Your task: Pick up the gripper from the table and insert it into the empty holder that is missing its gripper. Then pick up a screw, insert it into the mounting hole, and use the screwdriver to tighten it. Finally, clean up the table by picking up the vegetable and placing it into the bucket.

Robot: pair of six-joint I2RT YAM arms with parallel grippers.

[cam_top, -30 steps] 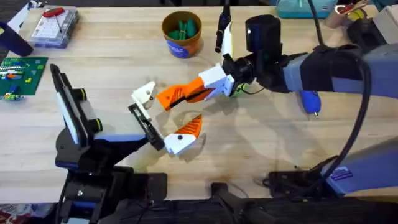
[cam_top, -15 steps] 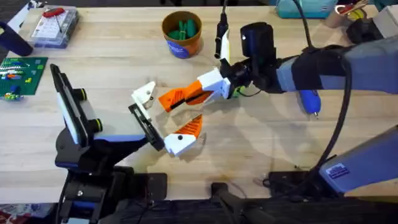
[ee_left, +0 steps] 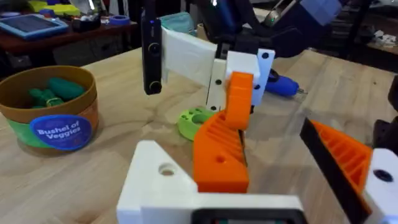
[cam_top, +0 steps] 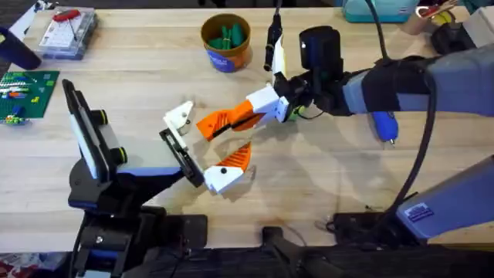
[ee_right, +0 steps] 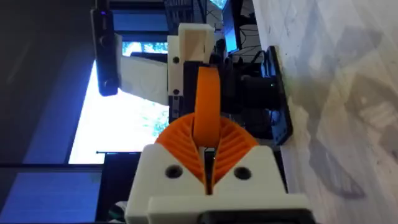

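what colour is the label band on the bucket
Blue, with white lettering, on the tan-orange bucket; it shows best in the left wrist view.

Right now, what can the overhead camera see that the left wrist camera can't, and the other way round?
Overhead alone takes in the clear parts box, the green board and the black holder bar. The left wrist view alone gives the wording on the bucket's label and the holes in the lime-green holder lying on the table. Both share the bucket, the blue screwdriver and the orange gripper held in the right hand.
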